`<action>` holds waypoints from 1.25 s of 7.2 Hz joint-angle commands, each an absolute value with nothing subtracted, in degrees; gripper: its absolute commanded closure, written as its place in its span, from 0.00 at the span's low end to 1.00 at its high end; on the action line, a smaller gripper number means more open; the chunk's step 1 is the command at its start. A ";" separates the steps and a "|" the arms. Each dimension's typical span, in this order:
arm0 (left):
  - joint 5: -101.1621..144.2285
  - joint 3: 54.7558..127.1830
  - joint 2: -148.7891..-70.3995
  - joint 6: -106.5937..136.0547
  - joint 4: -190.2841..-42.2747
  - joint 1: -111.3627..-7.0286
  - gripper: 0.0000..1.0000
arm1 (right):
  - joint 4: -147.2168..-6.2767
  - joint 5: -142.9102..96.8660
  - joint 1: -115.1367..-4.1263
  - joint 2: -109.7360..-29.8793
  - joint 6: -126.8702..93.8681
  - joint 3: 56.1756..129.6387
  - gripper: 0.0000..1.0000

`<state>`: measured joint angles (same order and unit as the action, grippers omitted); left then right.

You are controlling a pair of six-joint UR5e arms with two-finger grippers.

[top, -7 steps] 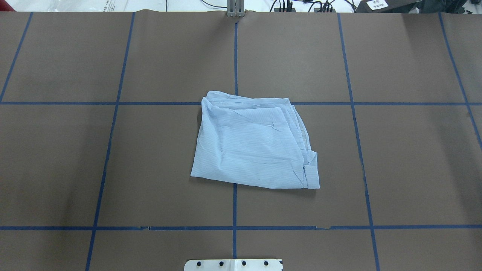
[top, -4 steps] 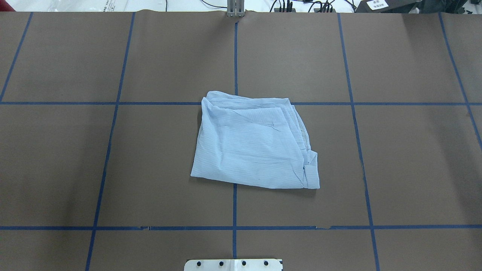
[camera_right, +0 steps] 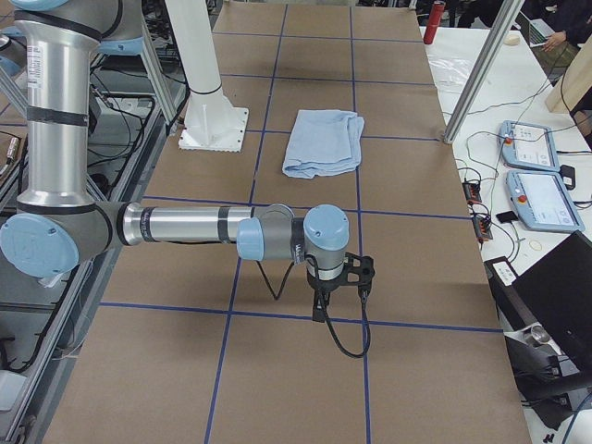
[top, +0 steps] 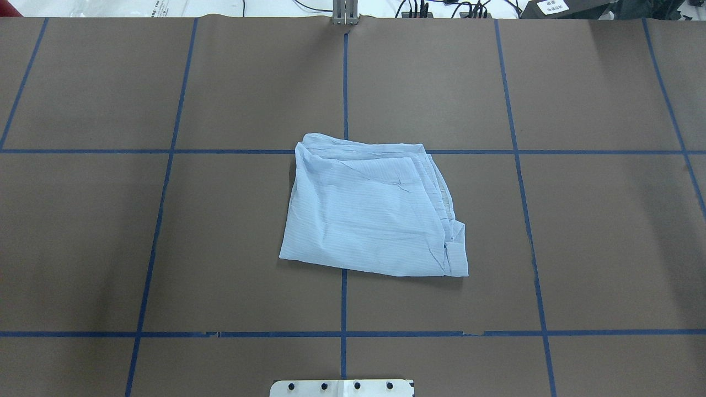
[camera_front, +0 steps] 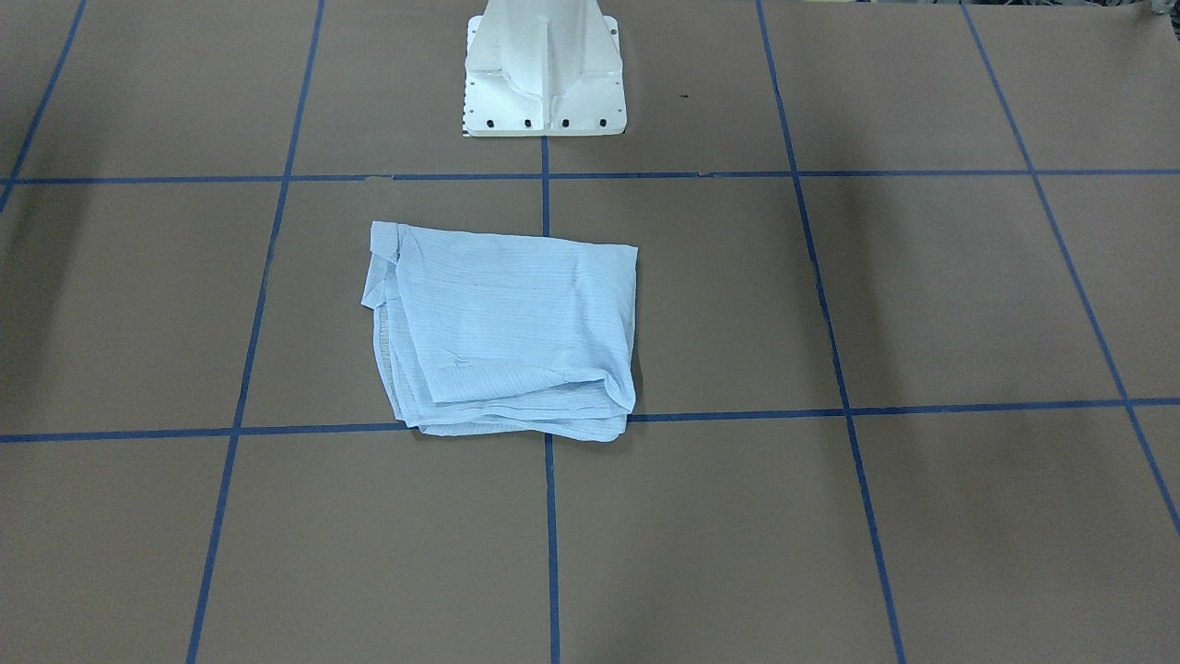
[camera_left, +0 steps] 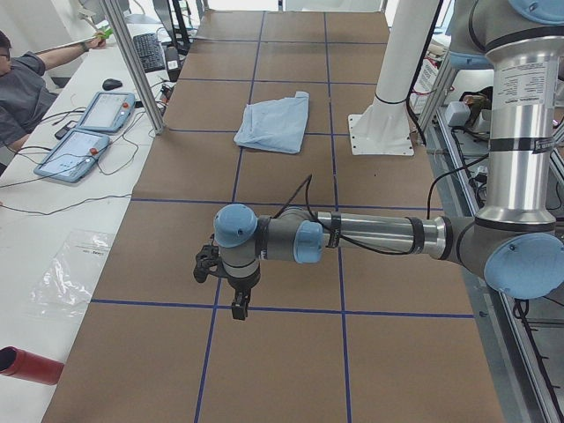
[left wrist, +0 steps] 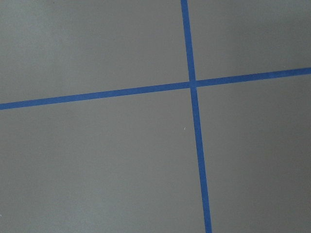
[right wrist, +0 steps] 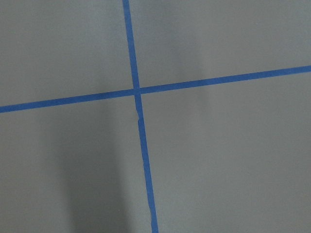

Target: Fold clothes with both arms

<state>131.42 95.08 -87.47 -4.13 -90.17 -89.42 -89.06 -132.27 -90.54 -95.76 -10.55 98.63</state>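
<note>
You cannot tell whether the left gripper or right gripper is parted. Both are hanging over bare table, well apart from the shirt. It is lying folded mid-table, unmoved this past second, so folding looks finished.

left arm outstretched | left end effector points down | right arm outstretched | right end effector points down | opening unclear
</note>
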 commanded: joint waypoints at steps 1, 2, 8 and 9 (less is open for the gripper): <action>131.48 95.01 -87.63 -4.13 -90.18 -89.38 0.01 | -89.12 -132.45 -90.44 -95.80 -10.55 98.53 0.00; 131.48 95.10 -87.63 -4.13 -90.09 -89.38 0.00 | -89.12 -132.45 -90.44 -95.80 -10.55 98.53 0.00; 135.93 95.01 -87.28 -3.61 -89.65 -89.47 0.00 | -89.38 -132.63 -89.03 -95.98 -9.58 98.53 0.00; 138.23 94.49 -87.19 -3.43 -89.74 -89.39 0.00 | -89.38 -132.63 -88.86 -95.98 -9.58 98.53 0.00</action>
<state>135.13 94.92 -87.28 -3.72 -89.75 -89.44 -89.38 -132.63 -89.08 -95.96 -9.60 98.52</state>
